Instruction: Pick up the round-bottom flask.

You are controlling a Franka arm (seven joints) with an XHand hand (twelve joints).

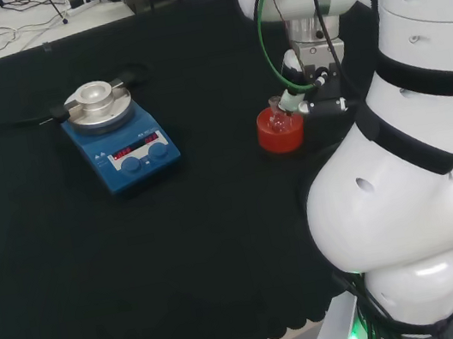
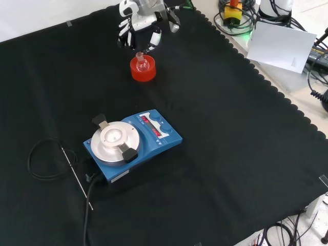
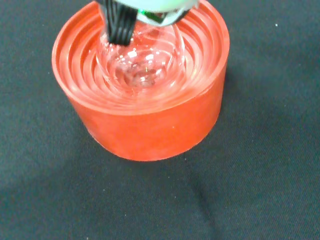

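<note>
One clear glass round-bottom flask (image 3: 141,62), seated in one red ribbed ring stand (image 3: 145,117) on the black cloth (image 2: 230,154). The black and white hand (image 2: 141,28) is just above it, fingers spread and pointing down around the flask neck; can't tell if they touch. One blue magnetic stirrer with round metal plate (image 2: 130,146) stands well apart.

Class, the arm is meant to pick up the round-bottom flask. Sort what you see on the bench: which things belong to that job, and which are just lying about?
Belongs to the job:
- round-bottom flask, clear glass
- red ribbed stand under it
- hand above the flask

Just lying about:
- blue stirrer plate with its round metal top
- black cable beside it
- thin metal rod
</note>
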